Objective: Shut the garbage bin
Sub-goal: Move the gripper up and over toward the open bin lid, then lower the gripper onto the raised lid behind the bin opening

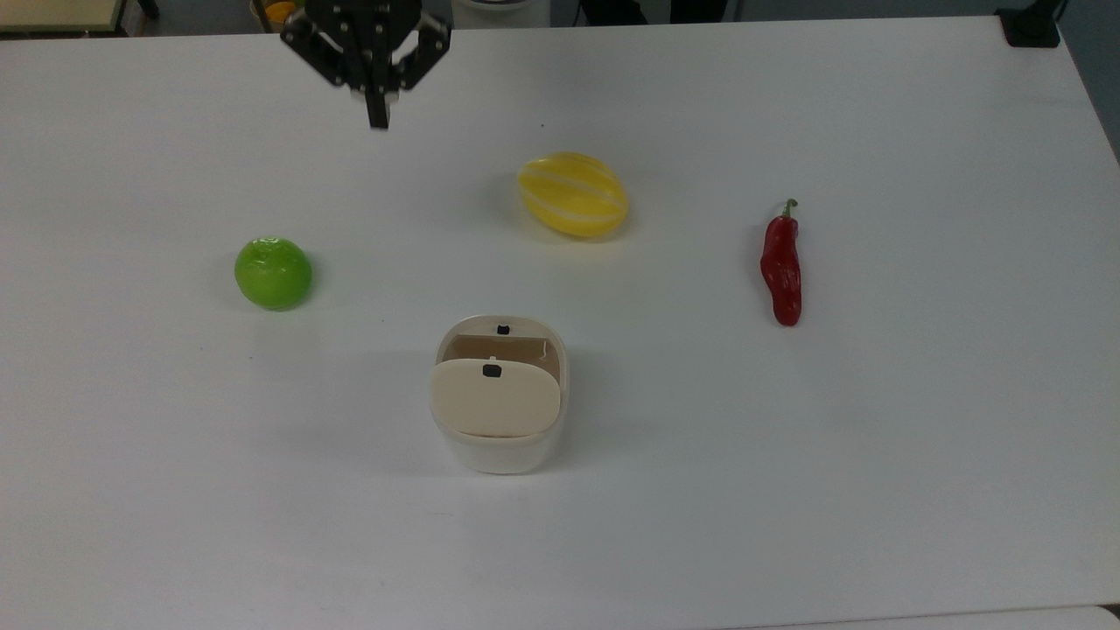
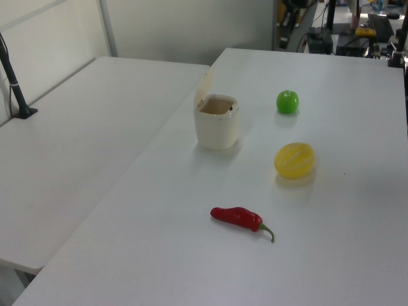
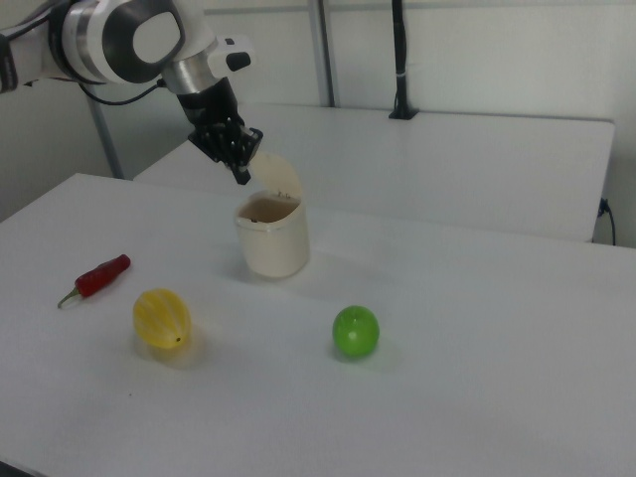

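Observation:
The cream-white garbage bin (image 1: 499, 451) stands in the middle of the white table, and its beige lid (image 1: 495, 399) is tilted up, leaving the inside visible behind it. A black button (image 1: 503, 330) sits on the far rim. In the left view the bin (image 2: 217, 126) has its lid (image 2: 204, 86) raised at the back left. My gripper (image 1: 378, 118) hangs shut and empty near the top view's upper left, well away from the bin. In the right view the gripper (image 3: 241, 175) appears just left of the raised lid (image 3: 278, 179), above the bin (image 3: 273, 243).
A yellow melon (image 1: 573, 194) lies beyond the bin in the top view, a green apple (image 1: 273, 273) to the top view's left and a red chilli (image 1: 781, 267) to the top view's right. A second white table (image 2: 70, 146) adjoins in the left view.

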